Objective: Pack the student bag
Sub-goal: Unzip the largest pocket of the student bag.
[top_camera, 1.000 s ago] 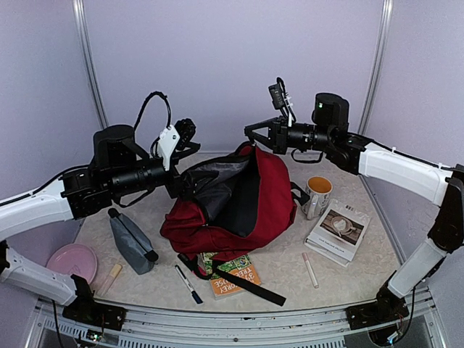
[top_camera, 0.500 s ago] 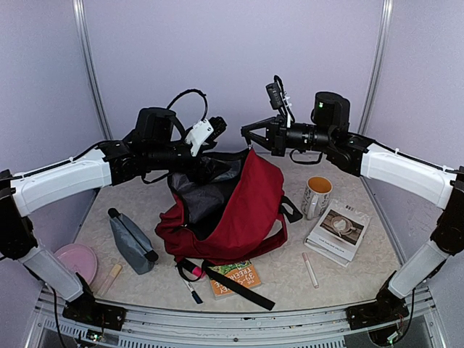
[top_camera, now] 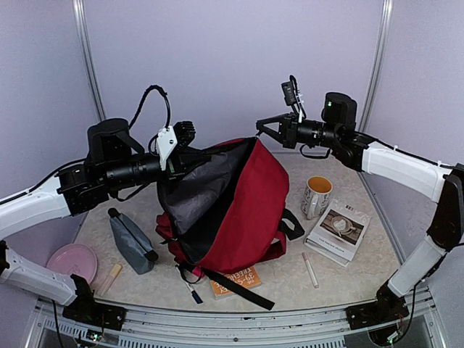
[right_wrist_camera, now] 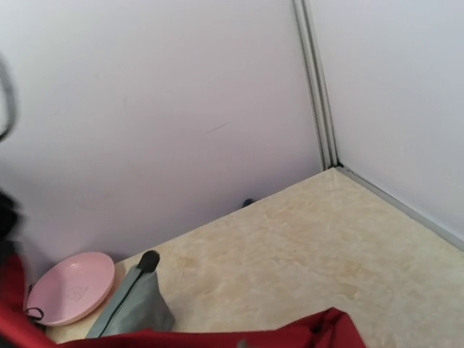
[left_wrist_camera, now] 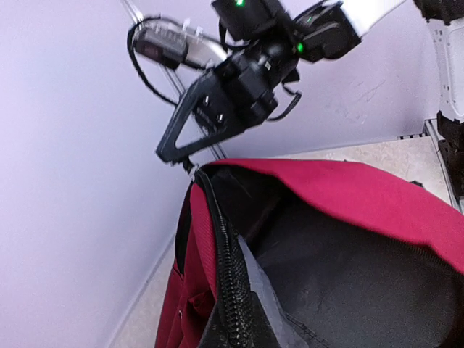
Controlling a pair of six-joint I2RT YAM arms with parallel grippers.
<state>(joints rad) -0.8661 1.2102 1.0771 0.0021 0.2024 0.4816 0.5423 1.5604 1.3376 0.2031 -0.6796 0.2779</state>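
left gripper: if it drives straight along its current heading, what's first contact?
The student bag: its zipper rim is right at the left gripper, with the open mouth ahead. Past the far rim sits the right gripper, though depth is unclear.

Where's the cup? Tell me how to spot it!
Find the big red student bag in the middle. Just to its right, beside the stack of books, stands the cup. It is the only round, upright thing there, pale outside and yellow-orange inside.
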